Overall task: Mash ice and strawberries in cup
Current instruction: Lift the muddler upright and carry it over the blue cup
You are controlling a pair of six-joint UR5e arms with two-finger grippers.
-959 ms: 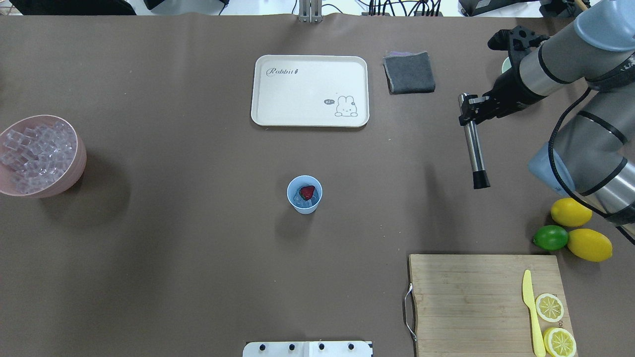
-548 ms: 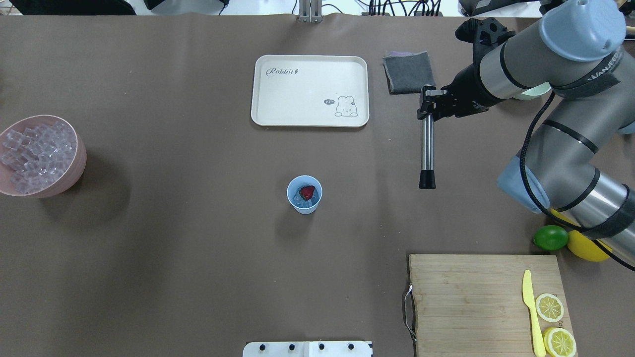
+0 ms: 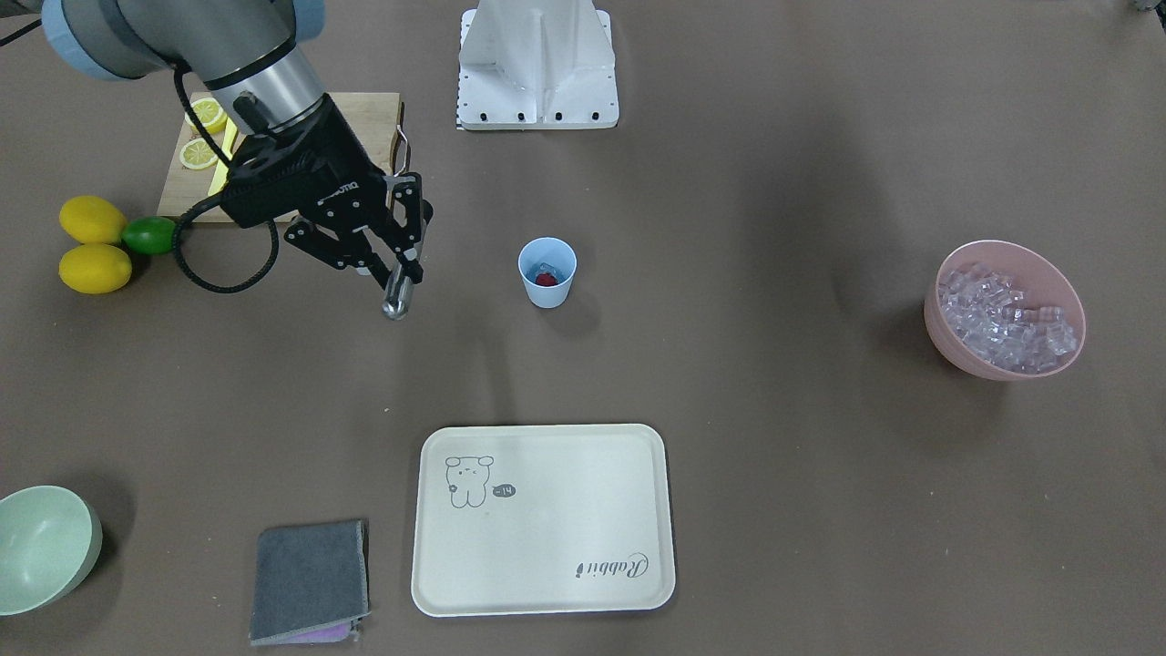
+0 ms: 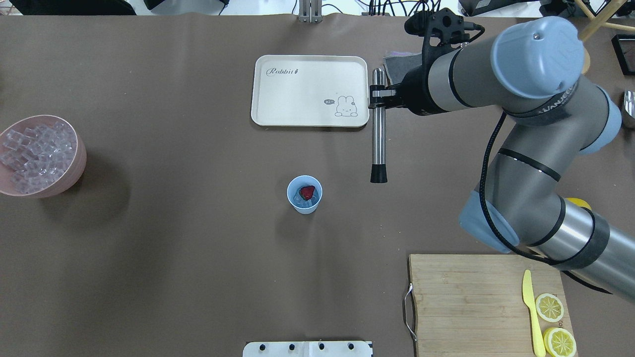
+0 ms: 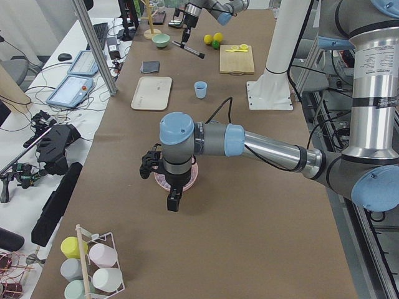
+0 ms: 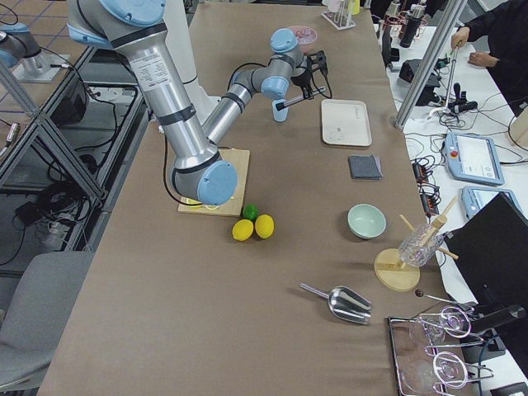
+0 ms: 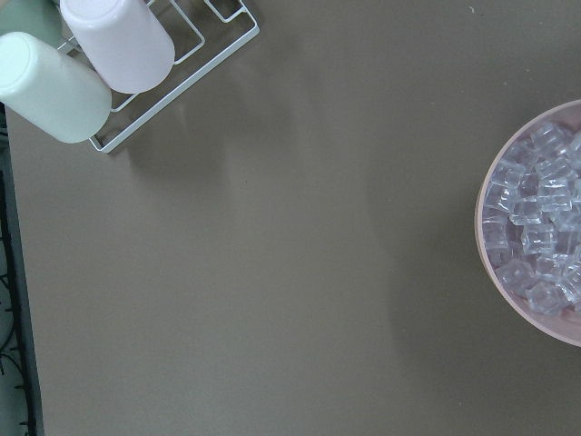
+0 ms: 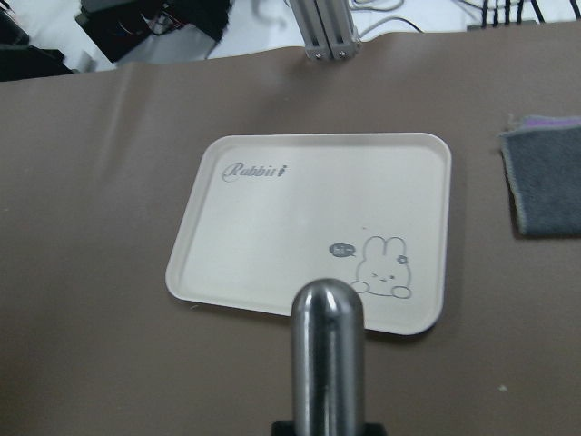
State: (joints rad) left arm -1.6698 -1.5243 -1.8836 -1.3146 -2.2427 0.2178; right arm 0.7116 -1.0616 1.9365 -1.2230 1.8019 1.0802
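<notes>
My right tool [image 4: 383, 92] is clamping tight on a steel muddler [image 4: 378, 129], its black tip pointing back near the cup [image 4: 304, 194] mid-bench, which is holding the strawberry [image 4: 307, 192] and ice [image 4: 298, 200]. The arm is hanging outstretched beside the tray [image 4: 297, 99]. Left tool [image 5: 173, 200]: it's fully open.

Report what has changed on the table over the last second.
The right end effector, shut on the metal muddler throughout, carried it toward the robot's left. It went from the table's right side to just beside the tray. The muddler's black tip is now nearer the cup but not over it. Nothing was taken hold of or let go. Cup, strawberry, ice, tray and pink bowl stayed put.
</notes>
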